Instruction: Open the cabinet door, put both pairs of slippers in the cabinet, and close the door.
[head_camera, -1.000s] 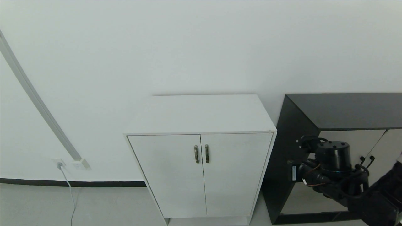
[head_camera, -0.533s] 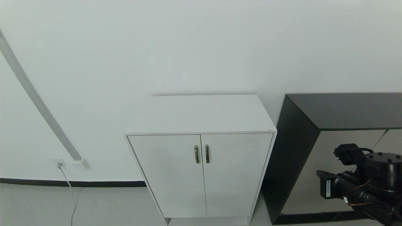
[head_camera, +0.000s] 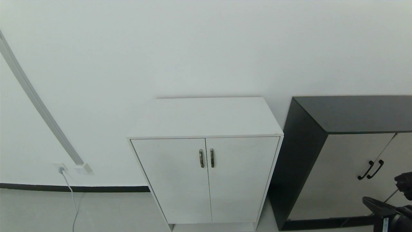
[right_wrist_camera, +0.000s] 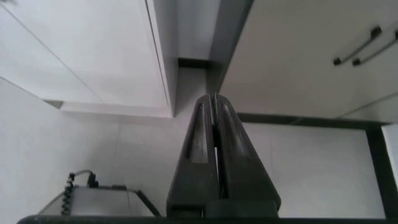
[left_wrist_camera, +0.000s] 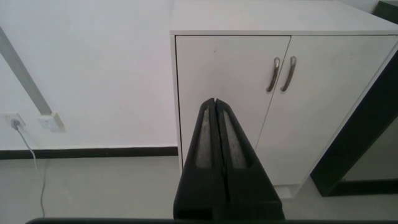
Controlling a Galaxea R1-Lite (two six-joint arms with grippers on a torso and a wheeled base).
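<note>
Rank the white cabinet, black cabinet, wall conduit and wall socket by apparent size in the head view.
Joint largest: white cabinet and black cabinet. They look about alike, and the black one runs off the picture's edge, so they are left unranked.
Next: wall conduit.
Smallest: wall socket.

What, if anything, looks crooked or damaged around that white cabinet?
Nothing stands out. The white cabinet stands square, both doors shut and flush, its two handles upright side by side.

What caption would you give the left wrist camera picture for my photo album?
Shut left pincer pointing toward the closed white cabinet against the wall.
</note>
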